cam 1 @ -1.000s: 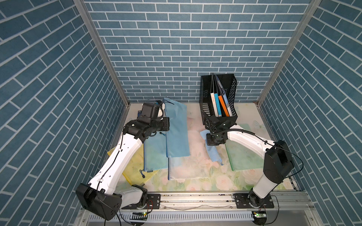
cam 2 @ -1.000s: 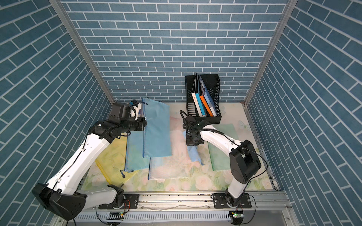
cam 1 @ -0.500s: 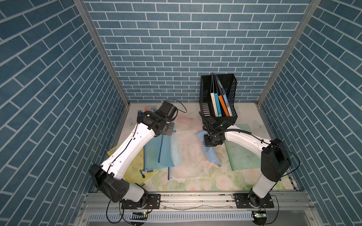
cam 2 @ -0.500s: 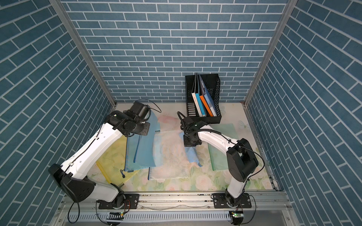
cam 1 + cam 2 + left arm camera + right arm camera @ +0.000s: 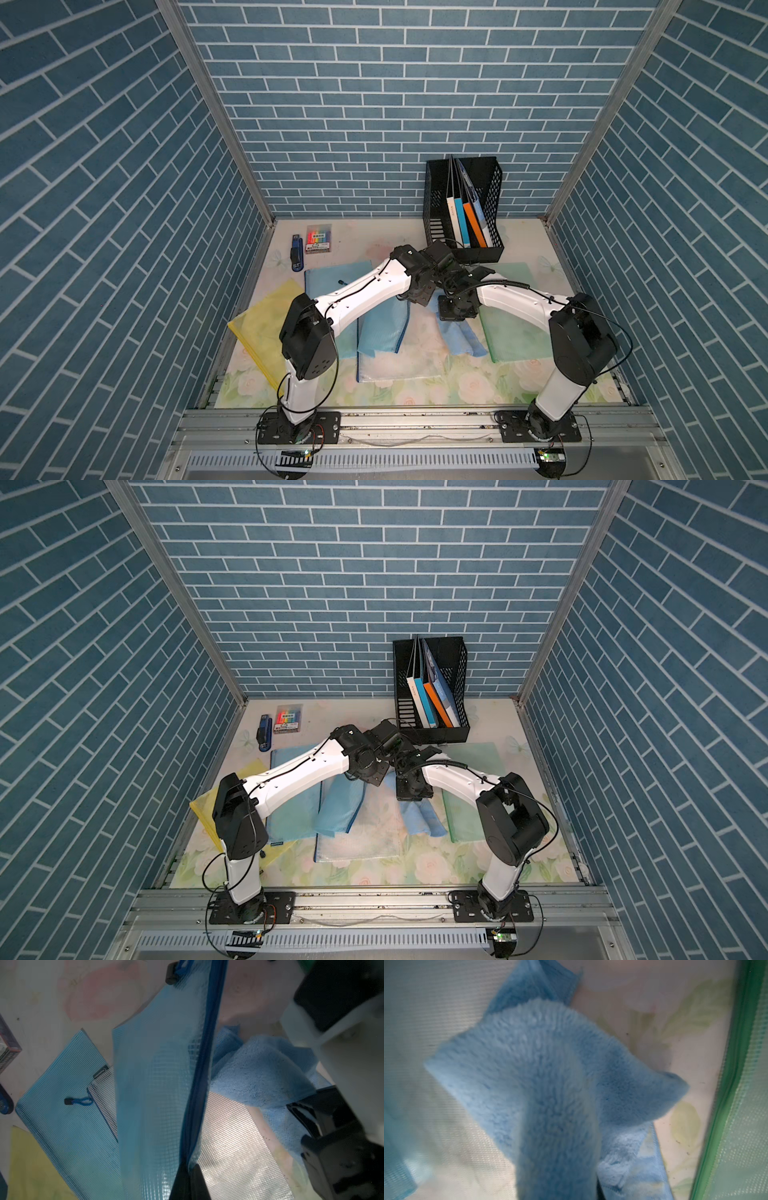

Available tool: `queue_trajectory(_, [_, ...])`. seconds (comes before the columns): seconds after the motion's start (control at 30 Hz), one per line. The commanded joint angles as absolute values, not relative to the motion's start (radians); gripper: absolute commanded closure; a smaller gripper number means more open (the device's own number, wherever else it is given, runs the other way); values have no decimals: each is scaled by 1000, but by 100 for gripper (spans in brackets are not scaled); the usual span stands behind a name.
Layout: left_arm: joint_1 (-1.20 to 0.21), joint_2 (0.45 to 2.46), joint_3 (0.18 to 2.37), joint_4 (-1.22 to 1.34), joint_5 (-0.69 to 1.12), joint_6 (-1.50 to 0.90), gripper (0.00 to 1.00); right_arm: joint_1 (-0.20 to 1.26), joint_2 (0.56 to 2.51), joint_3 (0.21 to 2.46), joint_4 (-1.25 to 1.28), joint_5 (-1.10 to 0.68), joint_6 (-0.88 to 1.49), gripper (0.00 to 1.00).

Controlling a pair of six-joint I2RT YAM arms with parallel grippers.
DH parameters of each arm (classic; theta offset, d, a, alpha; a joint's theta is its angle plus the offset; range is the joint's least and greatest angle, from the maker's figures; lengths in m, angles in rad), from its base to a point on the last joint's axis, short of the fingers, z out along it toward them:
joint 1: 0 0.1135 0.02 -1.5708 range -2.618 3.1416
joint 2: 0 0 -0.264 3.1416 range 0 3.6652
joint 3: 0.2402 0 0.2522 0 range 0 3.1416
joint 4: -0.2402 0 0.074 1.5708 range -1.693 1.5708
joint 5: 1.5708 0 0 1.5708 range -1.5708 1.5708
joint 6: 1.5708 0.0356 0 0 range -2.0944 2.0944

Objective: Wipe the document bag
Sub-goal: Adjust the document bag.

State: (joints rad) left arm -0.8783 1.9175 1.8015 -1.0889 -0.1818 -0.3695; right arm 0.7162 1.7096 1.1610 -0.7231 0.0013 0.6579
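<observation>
My left gripper (image 5: 189,1178) is shut on the dark-blue zipper edge of a light blue mesh document bag (image 5: 158,1084). The bag hangs lifted and folded over the middle of the table in both top views (image 5: 382,328). My right gripper (image 5: 455,309) stands right beside the left gripper (image 5: 417,291), shut on a fluffy blue cloth (image 5: 539,1084). The cloth covers the right gripper's fingers and trails toward the front (image 5: 461,338). The cloth (image 5: 259,1072) lies just beside the held bag's zipper edge.
A clear mesh bag (image 5: 399,368) lies under the held one. A second blue bag (image 5: 332,278) and a yellow bag (image 5: 257,328) lie at the left, a green bag (image 5: 515,332) at the right. A black file rack (image 5: 465,208), stapler (image 5: 296,257) and marker pack (image 5: 319,240) stand at the back.
My left arm has swung from the far left to the centre, carrying the blue bag down beside the right gripper. The right gripper with the cloth has barely moved.
</observation>
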Motion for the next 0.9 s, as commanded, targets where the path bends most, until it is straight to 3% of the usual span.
queue_trajectory(0.0, [-882, 1893, 1819, -955, -60, -399, 100, 724, 1607, 1131, -715, 44, 707, 100])
queue_trajectory(0.3, [-879, 1855, 1582, -530, 210, -556, 100, 695, 1363, 1111, -886, 161, 712, 100])
queue_trajectory(0.63, [-873, 1891, 1377, -191, 274, -729, 100, 685, 1221, 1135, -1083, 305, 724, 100])
queue_trajectory(0.77, [-875, 1933, 1327, -106, 294, -768, 95, 678, 1212, 1131, -1100, 314, 724, 100])
queue_trajectory(0.87, [-877, 1952, 1307, -86, 302, -770, 82, 674, 1211, 1123, -1103, 314, 726, 100])
